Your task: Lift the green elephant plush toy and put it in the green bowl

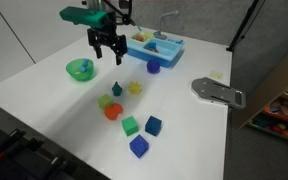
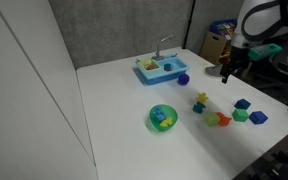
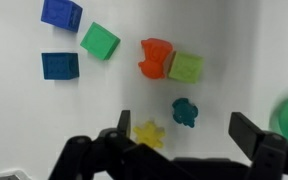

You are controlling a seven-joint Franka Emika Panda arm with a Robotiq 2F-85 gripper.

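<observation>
— What is sitting nearest on the white table [image 1: 44,110]?
— In an exterior view, two blue cubes [image 1: 138,146] and a green cube [image 1: 130,125] are sitting closest to the front edge. Just behind them an orange toy [image 1: 112,112] is pressing against a yellow-green block [image 1: 105,101].
— And the green elephant plush toy [image 1: 117,88]?
— It is lying on the table behind that block, just beside a yellow toy [image 1: 135,88].
— Is the gripper [image 1: 107,55] holding it?
— No. It is hanging above the table with its jaws standing wide apart and gripping nothing. In the wrist view the toy is showing between the two fingers, down on the table.
— Where is the green bowl [image 1: 80,69]?
— It is resting off to the side, well apart from the toy, with something small lying in it that I cannot make out.
— Farthest back?
— A blue tray [image 1: 156,47] is standing there, with a purple ball [image 1: 153,67] lying just before it.
</observation>
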